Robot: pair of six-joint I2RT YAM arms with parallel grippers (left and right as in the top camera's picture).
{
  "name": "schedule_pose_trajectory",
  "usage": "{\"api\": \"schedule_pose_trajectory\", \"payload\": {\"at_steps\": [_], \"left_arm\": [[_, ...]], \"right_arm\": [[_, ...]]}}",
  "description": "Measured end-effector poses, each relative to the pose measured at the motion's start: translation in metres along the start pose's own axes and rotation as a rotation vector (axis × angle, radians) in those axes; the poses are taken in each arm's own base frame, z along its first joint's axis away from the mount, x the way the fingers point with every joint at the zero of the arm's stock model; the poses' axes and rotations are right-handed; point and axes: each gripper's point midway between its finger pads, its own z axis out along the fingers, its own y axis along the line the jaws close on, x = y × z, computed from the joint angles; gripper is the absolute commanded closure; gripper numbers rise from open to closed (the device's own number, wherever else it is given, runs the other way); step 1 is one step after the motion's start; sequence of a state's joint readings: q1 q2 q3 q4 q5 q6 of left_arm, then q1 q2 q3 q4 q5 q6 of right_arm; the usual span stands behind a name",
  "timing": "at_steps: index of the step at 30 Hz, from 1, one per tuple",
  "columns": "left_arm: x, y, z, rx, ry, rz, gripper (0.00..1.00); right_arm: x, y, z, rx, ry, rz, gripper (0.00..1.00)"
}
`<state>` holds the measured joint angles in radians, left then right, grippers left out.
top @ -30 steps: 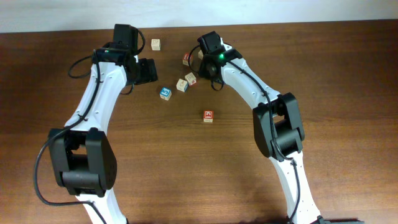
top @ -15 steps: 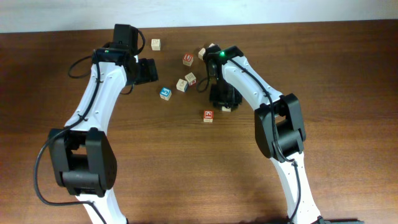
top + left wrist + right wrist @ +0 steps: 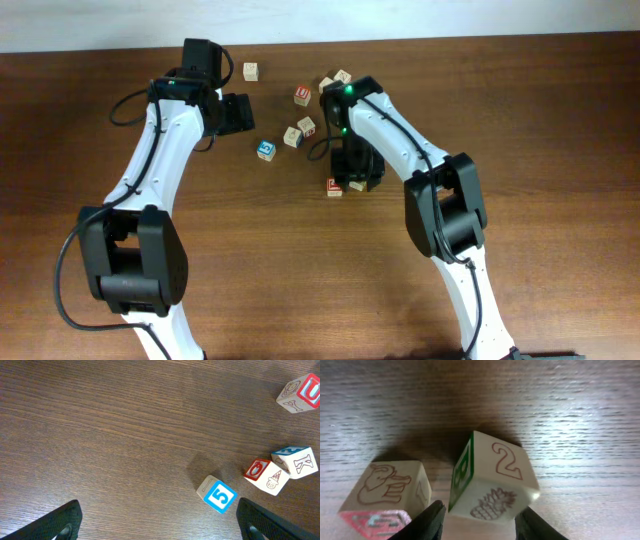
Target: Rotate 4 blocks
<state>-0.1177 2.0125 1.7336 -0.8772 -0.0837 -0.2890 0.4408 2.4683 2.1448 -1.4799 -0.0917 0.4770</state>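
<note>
A pale-wood block (image 3: 492,482) with a red 2, a pineapple drawing and a green side sits between my right gripper's (image 3: 484,512) fingers. The gripper is open, with a thin gap at the left finger (image 3: 432,520). Overhead, this block (image 3: 357,186) lies beside a red-faced block (image 3: 335,187), which the right wrist view shows as an elephant-drawing block (image 3: 387,487). My left gripper (image 3: 238,112) hangs wide open over bare wood. A blue 5 block (image 3: 216,494) lies just inside its right finger (image 3: 260,517).
Other blocks lie further back: a red O block (image 3: 265,474) touching a K block (image 3: 296,461), a red U block (image 3: 302,392), two pale cubes (image 3: 334,80) and a lone cube (image 3: 250,71). The table's far edge (image 3: 450,36) meets a white wall.
My right gripper came forward from the back cluster to beside the red-faced block, bringing the 2 block with it. Its jaws have closed slightly. The left arm stayed put.
</note>
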Motion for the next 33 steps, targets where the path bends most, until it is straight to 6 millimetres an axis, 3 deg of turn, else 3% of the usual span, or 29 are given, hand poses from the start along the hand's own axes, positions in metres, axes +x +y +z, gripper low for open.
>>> {"api": "schedule_pose_trajectory", "payload": {"at_steps": [4, 6, 7, 10, 13, 16, 18, 21, 24, 27, 31, 33], "left_arm": [[-0.002, 0.0, 0.0, 0.001, -0.007, 0.0, 0.03], [-0.002, 0.0, 0.0, 0.0, -0.009, -0.001, 0.04], [-0.002, 0.0, 0.0, 0.0, -0.009, 0.0, 0.04], [-0.003, 0.0, 0.0, 0.0, -0.012, -0.001, 0.04], [-0.003, 0.0, 0.0, 0.0, -0.011, -0.001, 0.04], [-0.002, 0.0, 0.0, 0.0, -0.01, 0.0, 0.04], [-0.003, 0.0, 0.0, 0.0, -0.011, 0.0, 0.04], [-0.003, 0.0, 0.0, 0.0, -0.011, 0.0, 0.04], [-0.002, 0.0, 0.0, 0.0, -0.01, 0.0, 0.04], [-0.003, 0.0, 0.0, 0.0, -0.01, -0.001, 0.04], [-0.002, 0.0, 0.0, 0.0, -0.01, -0.001, 0.04], [-0.002, 0.0, 0.0, 0.0, -0.01, 0.0, 0.03]], "right_arm": [[-0.024, -0.004, -0.054, -0.066, -0.119, -0.036, 0.45], [-0.051, -0.003, -0.077, -0.093, -0.255, -0.05, 0.44], [-0.079, 0.002, -0.087, -0.108, -0.378, -0.052, 0.42], [-0.131, 0.011, -0.109, -0.125, -0.617, -0.049, 0.4], [-0.16, 0.016, -0.108, -0.138, -0.723, -0.042, 0.4], [-0.18, 0.014, -0.086, -0.133, -0.742, -0.027, 0.41], [-0.191, 0.012, -0.072, -0.132, -0.746, -0.018, 0.48], [-0.201, 0.005, -0.054, -0.11, -0.74, 0.002, 0.54], [-0.204, -0.002, -0.051, -0.097, -0.742, 0.022, 0.66], [-0.202, -0.01, -0.048, -0.082, -0.724, 0.039, 0.67], [-0.183, -0.017, -0.041, -0.057, -0.634, 0.043, 0.66], [-0.154, -0.023, -0.033, -0.05, -0.505, 0.048, 0.66]]}}
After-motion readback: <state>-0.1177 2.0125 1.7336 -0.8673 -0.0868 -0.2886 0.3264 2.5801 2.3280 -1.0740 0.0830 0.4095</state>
